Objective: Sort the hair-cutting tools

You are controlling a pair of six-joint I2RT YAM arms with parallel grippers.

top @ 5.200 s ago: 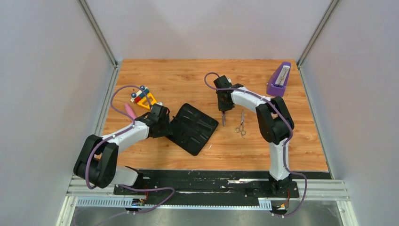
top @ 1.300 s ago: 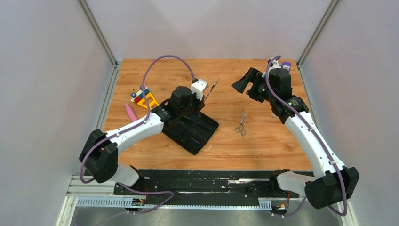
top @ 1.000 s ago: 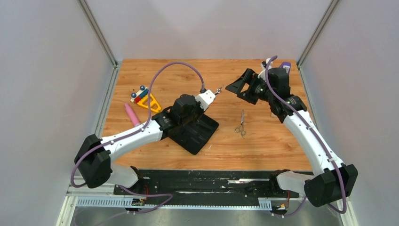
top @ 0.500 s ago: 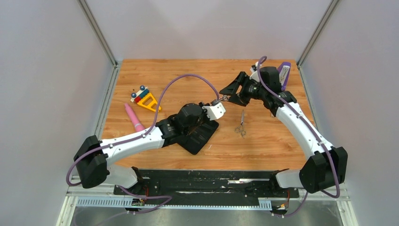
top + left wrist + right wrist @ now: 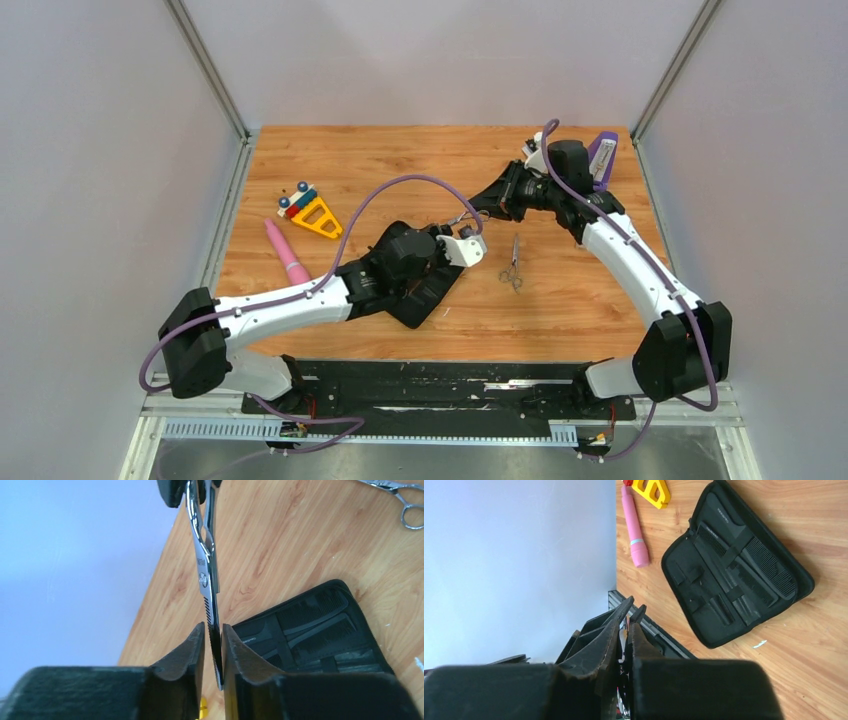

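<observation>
A pair of silver scissors [image 5: 462, 215] [image 5: 205, 565] hangs in the air between my two grippers, over the table's middle. My right gripper [image 5: 480, 208] [image 5: 625, 625] is shut on its handle end. My left gripper [image 5: 463, 228] [image 5: 213, 630] stands round the toothed blade with its jaws slightly parted, and a thin gap shows beside the blade. A second pair of scissors [image 5: 512, 262] [image 5: 400, 495] lies flat on the wood to the right. Two black combs [image 5: 325, 630] [image 5: 769, 570] lie strapped inside the open black case [image 5: 425, 300] [image 5: 734, 575].
A pink tube [image 5: 285, 252] [image 5: 634, 525] and a yellow toy with red and blue parts [image 5: 310, 210] lie at the left. A purple object [image 5: 603, 155] stands at the back right corner. My left arm reaches across the case.
My left arm carried the scissors rightward and the right arm came left to meet it. The right jaws shut on the handle end, and the left jaws have loosened.
</observation>
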